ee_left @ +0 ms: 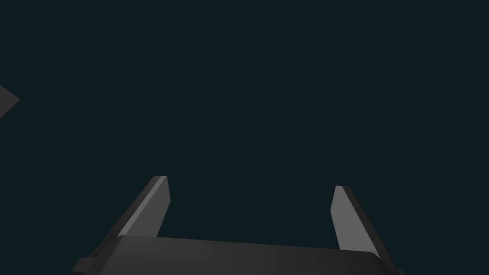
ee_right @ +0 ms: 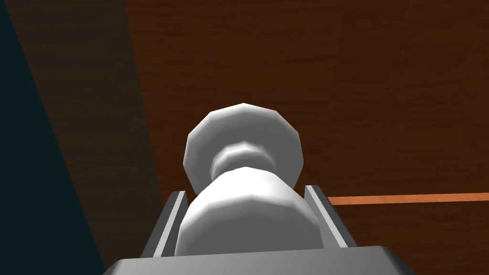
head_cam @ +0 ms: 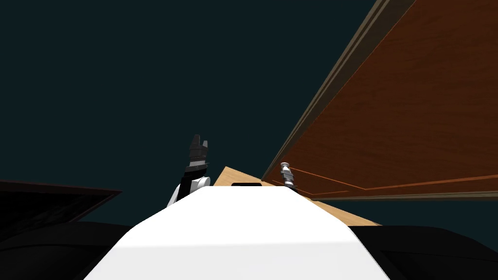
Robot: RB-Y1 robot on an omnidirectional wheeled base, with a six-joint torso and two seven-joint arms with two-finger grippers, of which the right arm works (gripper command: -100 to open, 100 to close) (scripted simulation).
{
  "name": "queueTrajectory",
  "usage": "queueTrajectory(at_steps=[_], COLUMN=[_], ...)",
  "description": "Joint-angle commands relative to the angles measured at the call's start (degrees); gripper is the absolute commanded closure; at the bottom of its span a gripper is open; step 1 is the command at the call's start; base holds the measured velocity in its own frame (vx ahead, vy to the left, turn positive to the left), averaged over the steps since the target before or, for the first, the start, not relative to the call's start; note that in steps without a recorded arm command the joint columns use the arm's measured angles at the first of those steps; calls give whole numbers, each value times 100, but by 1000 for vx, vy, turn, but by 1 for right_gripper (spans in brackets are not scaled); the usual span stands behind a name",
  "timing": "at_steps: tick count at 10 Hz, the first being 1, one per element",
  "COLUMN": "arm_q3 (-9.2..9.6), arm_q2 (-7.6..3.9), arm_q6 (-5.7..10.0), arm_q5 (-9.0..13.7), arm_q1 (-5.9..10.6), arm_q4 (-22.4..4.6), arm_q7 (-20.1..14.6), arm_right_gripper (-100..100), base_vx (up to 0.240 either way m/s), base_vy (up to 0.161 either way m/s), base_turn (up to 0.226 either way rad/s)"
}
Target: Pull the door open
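Two right end effector [ee_right: 246, 191] fingers [ee_right: 167, 224] grip the reddish-brown door's [ee_right: 382, 95] pale knob [ee_right: 243, 138].

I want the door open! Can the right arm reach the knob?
Looks like yes: the right gripper seems shut on the sides of the white knob on the brown door, so nothing blocks it.

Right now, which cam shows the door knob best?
Right wrist view: the white knob sits centred, the right gripper shut on its sides. Head view shows it small, at the edge of the brown door. Left wrist view looks at the dark background past the open left gripper.
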State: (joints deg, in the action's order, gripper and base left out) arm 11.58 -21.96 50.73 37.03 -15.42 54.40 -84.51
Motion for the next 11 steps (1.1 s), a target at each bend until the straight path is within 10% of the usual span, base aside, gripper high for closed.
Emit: queueTrajectory(at_steps=[1, 11], arm_q3=[-3, 427], arm_q2=[3, -367], arm_q6=[9, 392], arm_q5=[3, -186], arm_q1=[-10, -344], arm_q4=[0, -26], arm_q7=[-3, -502], arm_right_gripper=[100, 100], base_vx=[-18, -147], base_vy=[3, -9], base_turn=[0, 64])
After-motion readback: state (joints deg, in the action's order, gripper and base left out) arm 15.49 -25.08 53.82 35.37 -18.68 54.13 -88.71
